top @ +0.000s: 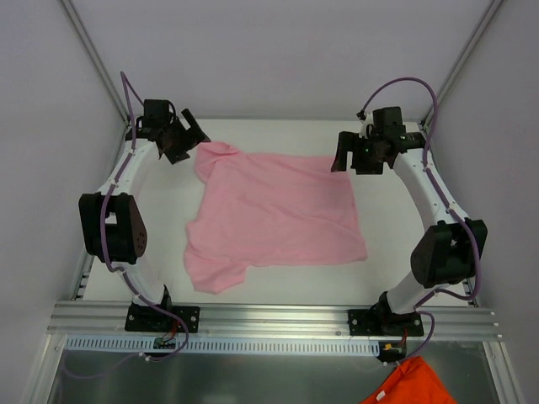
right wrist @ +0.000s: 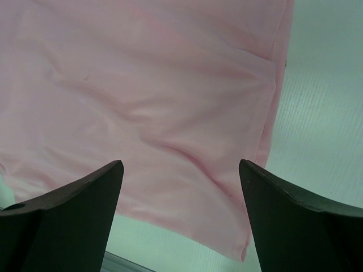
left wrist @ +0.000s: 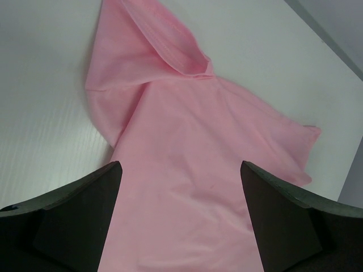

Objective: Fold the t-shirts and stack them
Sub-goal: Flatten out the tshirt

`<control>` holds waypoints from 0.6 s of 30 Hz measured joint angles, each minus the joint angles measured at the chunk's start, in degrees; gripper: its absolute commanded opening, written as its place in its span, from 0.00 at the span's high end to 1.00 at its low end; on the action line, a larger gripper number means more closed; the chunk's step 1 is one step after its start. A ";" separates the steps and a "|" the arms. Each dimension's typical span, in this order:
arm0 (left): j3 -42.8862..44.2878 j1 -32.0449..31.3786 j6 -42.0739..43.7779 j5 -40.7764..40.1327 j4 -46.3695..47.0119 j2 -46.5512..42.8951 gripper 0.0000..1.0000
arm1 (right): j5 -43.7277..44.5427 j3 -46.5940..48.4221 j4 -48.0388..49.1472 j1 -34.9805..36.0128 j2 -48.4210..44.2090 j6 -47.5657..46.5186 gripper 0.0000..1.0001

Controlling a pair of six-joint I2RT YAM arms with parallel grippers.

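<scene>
One light pink t-shirt (top: 274, 219) lies spread on the white table (top: 278, 135), slightly rumpled, with a sleeve folded at its near left corner. My left gripper (top: 189, 145) hovers open over the shirt's far left corner, where the fabric bunches. In the left wrist view, the open left gripper (left wrist: 180, 164) frames the t-shirt (left wrist: 187, 130) below, nothing between its fingers. My right gripper (top: 349, 160) stands open at the far right corner. The right wrist view shows the open right gripper (right wrist: 180, 163) above the t-shirt (right wrist: 142, 85) and its hemmed edge.
An orange cloth (top: 413, 383) lies below the table's front aluminium rail (top: 269, 320), at the bottom right. Grey enclosure walls and frame posts stand close behind and beside both arms. Bare white table shows around the shirt.
</scene>
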 measured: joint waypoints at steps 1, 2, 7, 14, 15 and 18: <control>0.02 0.00 0.00 0.00 -0.02 0.00 0.13 | 0.09 -0.15 -0.07 0.00 -0.02 -0.07 0.11; 0.11 0.00 0.00 0.00 -0.02 0.00 0.13 | 0.11 -0.42 -0.09 0.00 -0.11 -0.09 0.11; 3.80 0.00 -0.02 -0.02 -1.44 2.67 0.14 | 0.20 -0.83 -0.35 -0.26 -0.20 0.02 0.11; 14.71 0.00 -1.09 1.49 -2.49 17.62 0.16 | -1.38 3.28 -0.46 -1.22 4.68 1.99 0.13; 14.84 0.00 -1.53 1.73 -2.58 19.04 0.16 | -1.70 4.20 -0.55 -1.25 5.90 2.21 0.13; 13.75 0.00 -1.97 2.23 -4.22 20.63 0.16 | -2.12 4.96 -0.76 -1.22 7.50 2.45 0.13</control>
